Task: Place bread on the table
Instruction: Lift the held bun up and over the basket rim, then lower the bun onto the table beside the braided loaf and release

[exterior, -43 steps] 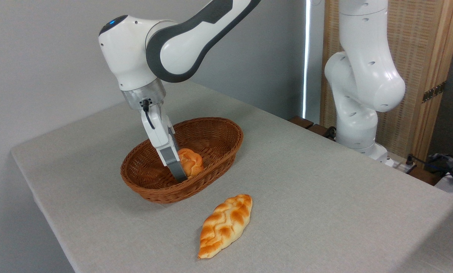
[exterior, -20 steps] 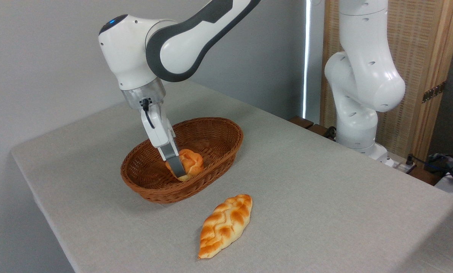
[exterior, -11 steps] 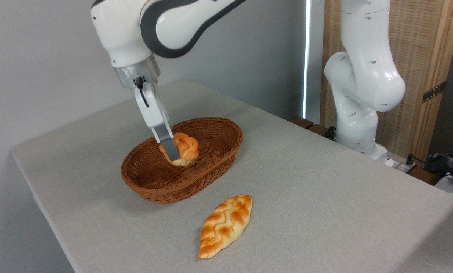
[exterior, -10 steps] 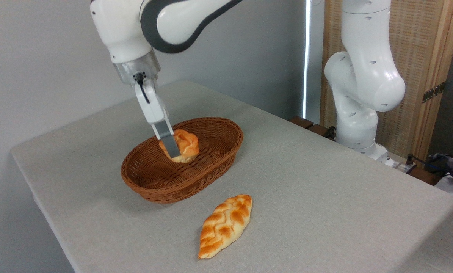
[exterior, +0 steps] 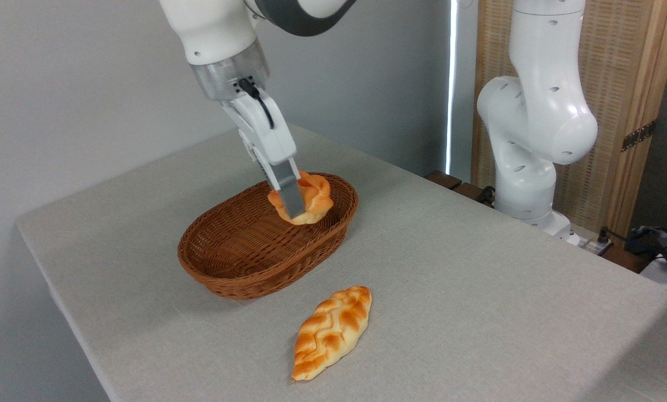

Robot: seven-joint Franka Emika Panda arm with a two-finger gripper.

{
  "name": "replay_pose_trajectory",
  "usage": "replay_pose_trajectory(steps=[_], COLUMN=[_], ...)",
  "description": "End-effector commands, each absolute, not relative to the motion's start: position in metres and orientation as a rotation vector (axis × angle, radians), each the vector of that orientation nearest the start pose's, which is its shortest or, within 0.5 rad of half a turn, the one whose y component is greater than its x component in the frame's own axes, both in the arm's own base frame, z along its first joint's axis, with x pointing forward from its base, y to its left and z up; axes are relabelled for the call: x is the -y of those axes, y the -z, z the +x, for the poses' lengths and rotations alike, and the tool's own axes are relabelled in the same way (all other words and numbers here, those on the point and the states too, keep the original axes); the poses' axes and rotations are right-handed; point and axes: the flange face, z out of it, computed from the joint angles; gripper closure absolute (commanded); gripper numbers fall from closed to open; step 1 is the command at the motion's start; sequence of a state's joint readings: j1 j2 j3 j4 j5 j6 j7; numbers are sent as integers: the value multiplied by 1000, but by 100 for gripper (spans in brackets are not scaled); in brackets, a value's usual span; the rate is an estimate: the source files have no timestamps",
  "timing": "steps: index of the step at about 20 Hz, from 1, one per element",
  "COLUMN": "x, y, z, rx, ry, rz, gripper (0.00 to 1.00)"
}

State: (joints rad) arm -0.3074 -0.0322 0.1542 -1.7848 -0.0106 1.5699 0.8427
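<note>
The arm's two-finger gripper (exterior: pixel 295 205) is clamped on the small round golden-orange bun (exterior: pixel 310 196) with the cracked, segmented top; the near grey finger crosses the bun's front and the far finger is hidden behind it. A second ago the bun sat low inside the brown oval wicker basket (exterior: pixel 238 254); now it hangs in the air, raised clear of the basket floor and carried to the right, over the right part of the basket's inside. The lift is done and the carry has begun. Below the gripper lies the basket's inner wall, and just to its right the bare light grey cloth of the table (exterior: pixel 478 268) opens out. Well in front of the gripper, the long braided leaf-shaped loaf (exterior: pixel 332 330) rests on the cloth, unmoved. What remains, I judge, is to pass the rim, descend and release.
</note>
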Motion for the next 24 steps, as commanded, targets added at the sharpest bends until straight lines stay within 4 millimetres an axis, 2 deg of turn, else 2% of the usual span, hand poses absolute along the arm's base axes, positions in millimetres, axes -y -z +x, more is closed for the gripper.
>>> replay_pose_trajectory(steps=[1,2,5,11,15,16,18,20,23,24], x=[43,35,32,21,10,10,7,6,-11,-10], y=[-547,-543,-525,-480,-450,-443,-424,-423,-425,-425], z=[524,523,515,488,479,479,479,480,481,481], rx=[-1452,-1438,-1443,-1440,-1423,-1418,-1398,-1399,-1355,-1355], ry=[-297,-311,-364,-469,-525,-537,-570,-568,-548,-548], rz=[-2875,-2873,-2868,-2833,-2832,-2836,-2844,-2844,-2875,-2874], gripper=[43,42,42,43,42,37,3,0,0,0])
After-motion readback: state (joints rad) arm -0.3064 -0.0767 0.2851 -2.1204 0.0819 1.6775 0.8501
